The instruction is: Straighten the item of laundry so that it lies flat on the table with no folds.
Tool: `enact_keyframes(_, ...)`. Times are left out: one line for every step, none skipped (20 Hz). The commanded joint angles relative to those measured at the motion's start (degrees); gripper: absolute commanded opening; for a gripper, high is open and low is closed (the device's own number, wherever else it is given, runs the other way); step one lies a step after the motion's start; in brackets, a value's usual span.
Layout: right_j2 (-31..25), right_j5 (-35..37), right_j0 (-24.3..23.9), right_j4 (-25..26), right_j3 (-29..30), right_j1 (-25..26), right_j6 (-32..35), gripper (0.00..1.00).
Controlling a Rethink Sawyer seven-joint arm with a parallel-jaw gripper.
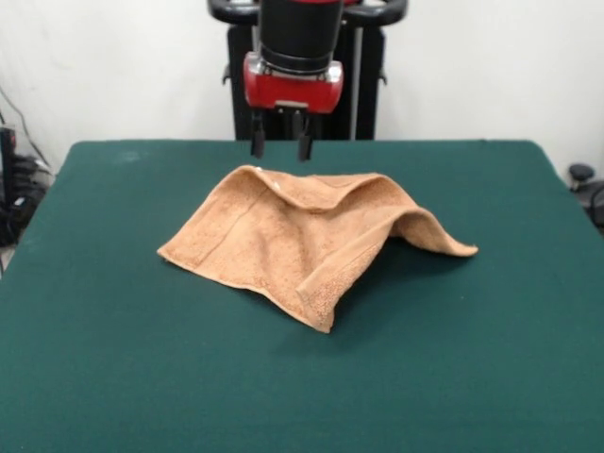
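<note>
Front view: towel (302,236) rumpled, folded, long axis roughly left-right on table (113,377); end effector (280,146) released, hovering above.

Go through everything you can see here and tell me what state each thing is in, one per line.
Towel: crumpled, part of it folded over and humped up, not flat.
Gripper: open, empty, above the towel's far edge, not touching it.
Table: green cover smooth, holding only the towel.
</note>
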State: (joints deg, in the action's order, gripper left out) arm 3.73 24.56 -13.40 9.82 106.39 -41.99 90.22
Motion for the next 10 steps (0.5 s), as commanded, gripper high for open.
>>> enact_keyframes(-5.8, 6.0, 2.3, -3.9, -8.7, 5.0, 7.8, 1.0)
enact_keyframes(-5.7, 6.0, 2.4, -3.9, -9.6, 5.8, 7.8, 1.0)
enact_keyframes(-5.6, 6.0, 2.4, -4.0, -10.4, 6.5, 7.7, 1.0)
enact_keyframes(-5.5, 5.8, 2.5, -3.9, -10.9, 7.0, 7.7, 1.0)
enact_keyframes(-5.5, 5.3, 2.4, -3.9, -12.0, 8.1, 7.7, 1.0)
enact_keyframes(-5.7, 5.1, 2.3, -4.1, -12.5, 8.8, 7.6, 1.0)
enact_keyframes(-6.0, 4.9, 2.1, -4.3, -13.0, 9.5, 7.5, 1.0)
enact_keyframes(-6.0, 4.9, 2.1, -4.3, -13.4, 9.8, 7.4, 1.0)
enact_keyframes(-5.7, 4.5, 2.4, -4.3, -13.9, 10.3, 7.7, 1.0)
enact_keyframes(-5.7, 4.2, 2.4, -4.3, -14.3, 10.9, 7.8, 1.0)
